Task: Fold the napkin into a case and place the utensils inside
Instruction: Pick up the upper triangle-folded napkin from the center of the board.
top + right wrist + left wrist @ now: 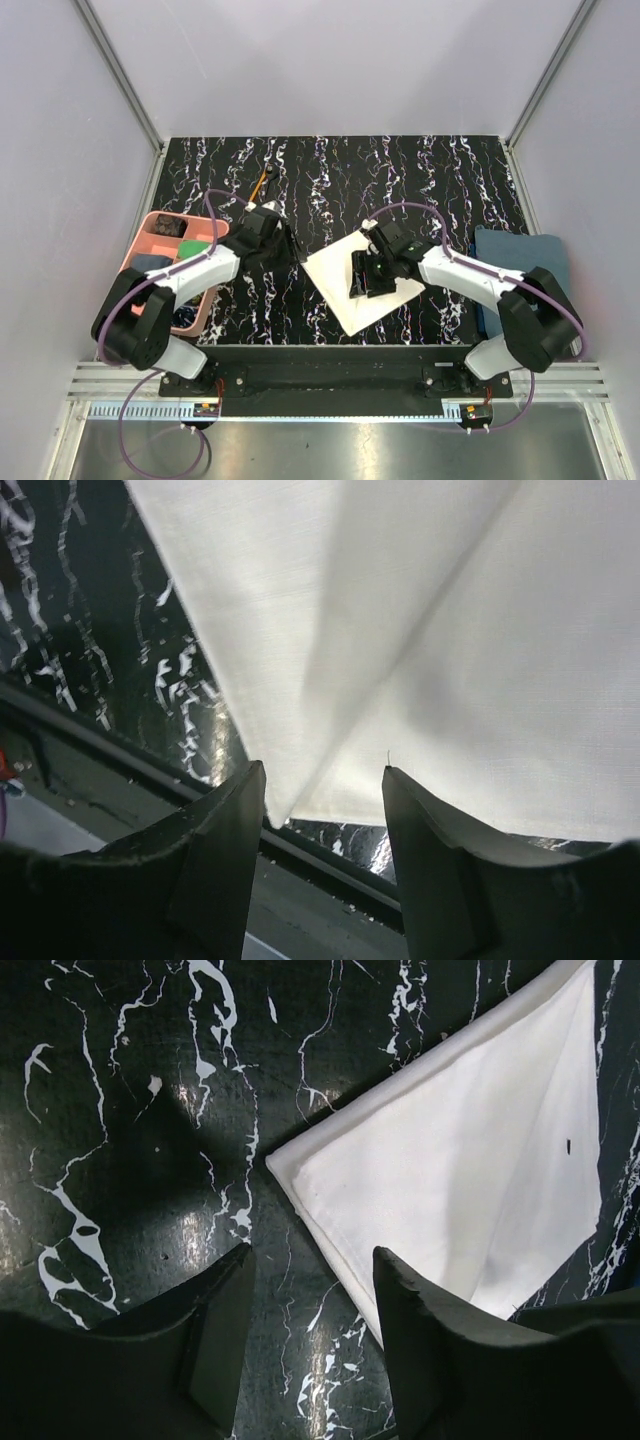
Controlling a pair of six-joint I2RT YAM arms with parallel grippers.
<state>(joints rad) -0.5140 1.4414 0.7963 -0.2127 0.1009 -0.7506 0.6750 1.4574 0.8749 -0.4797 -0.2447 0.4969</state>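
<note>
The cream napkin (345, 290) lies flat on the black marble table (400, 180), turned like a diamond, with a diagonal crease (400, 610) across it. My left gripper (290, 246) is open just off the napkin's left corner (278, 1163). In the left wrist view its jaws (312, 1262) hold nothing, and the right finger (420, 1320) overlaps the napkin's (460, 1180) edge. My right gripper (368, 277) hovers open over the cloth. The napkin's near corner (277, 818) lies outside its open jaws (322, 773). An orange-handled utensil (262, 184) lies at the back left.
A pink compartment tray (150, 228) with small items stands at the left edge. A dark blue-grey towel (520, 255) lies at the right edge. The table's front rail (150, 770) runs just beyond the napkin's near corner.
</note>
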